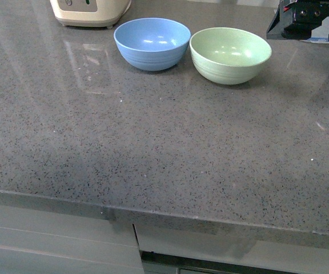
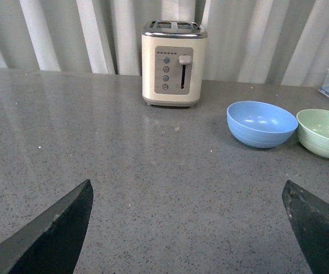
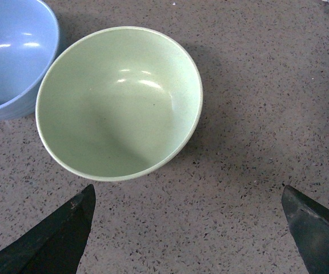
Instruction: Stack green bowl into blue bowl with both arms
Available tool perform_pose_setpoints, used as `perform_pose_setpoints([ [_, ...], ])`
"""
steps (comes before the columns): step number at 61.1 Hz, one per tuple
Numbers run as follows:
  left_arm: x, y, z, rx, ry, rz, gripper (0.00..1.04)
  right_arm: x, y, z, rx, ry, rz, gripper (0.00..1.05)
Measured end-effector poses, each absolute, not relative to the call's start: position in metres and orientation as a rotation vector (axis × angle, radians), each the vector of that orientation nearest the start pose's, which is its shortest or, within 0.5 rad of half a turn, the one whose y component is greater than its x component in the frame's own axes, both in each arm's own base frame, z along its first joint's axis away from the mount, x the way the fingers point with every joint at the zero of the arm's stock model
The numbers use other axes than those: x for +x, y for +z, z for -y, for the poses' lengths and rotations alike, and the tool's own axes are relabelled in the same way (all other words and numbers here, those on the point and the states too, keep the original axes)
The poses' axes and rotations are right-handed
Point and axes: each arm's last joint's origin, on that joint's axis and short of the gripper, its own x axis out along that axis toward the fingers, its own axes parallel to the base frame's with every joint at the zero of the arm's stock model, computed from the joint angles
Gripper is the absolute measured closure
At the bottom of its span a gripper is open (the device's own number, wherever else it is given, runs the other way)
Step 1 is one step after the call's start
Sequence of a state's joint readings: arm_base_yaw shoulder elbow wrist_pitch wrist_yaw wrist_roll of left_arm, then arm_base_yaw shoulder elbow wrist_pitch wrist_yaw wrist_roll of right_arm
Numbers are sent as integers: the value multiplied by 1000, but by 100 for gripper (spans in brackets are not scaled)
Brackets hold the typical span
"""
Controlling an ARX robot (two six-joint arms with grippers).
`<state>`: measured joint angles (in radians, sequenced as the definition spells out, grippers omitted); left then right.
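My left claw [image 2: 187, 185] and right claw [image 3: 187, 191] gape empty; a skewed rim pinch could knock the round pale-green matte bowl [image 3: 119, 103] into the neighbouring round light-blue matte bowl [image 3: 10, 54].

Matte green bowl [image 1: 231, 55], glossy speckled counter [image 1: 153, 148]

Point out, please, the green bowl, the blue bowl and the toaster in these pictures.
green bowl [image 3: 119, 103]: right wrist view, on its inside bottom.
blue bowl [image 1: 152, 39]: front view, on its inside bottom.
toaster [image 2: 174, 68]: left wrist view, on its front control panel.
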<state>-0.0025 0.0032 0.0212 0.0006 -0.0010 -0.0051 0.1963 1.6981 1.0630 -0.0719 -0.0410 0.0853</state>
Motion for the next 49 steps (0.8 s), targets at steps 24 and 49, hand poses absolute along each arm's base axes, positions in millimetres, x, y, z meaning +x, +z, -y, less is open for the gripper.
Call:
perform_pose_setpoints([
  [24,97,171,0,-5,-2,18,7,376,192,-83,-34,217,-733,10],
  [49,97,171,0,-5,-2,18,7,406,182,-94,-64,203,-737,10],
])
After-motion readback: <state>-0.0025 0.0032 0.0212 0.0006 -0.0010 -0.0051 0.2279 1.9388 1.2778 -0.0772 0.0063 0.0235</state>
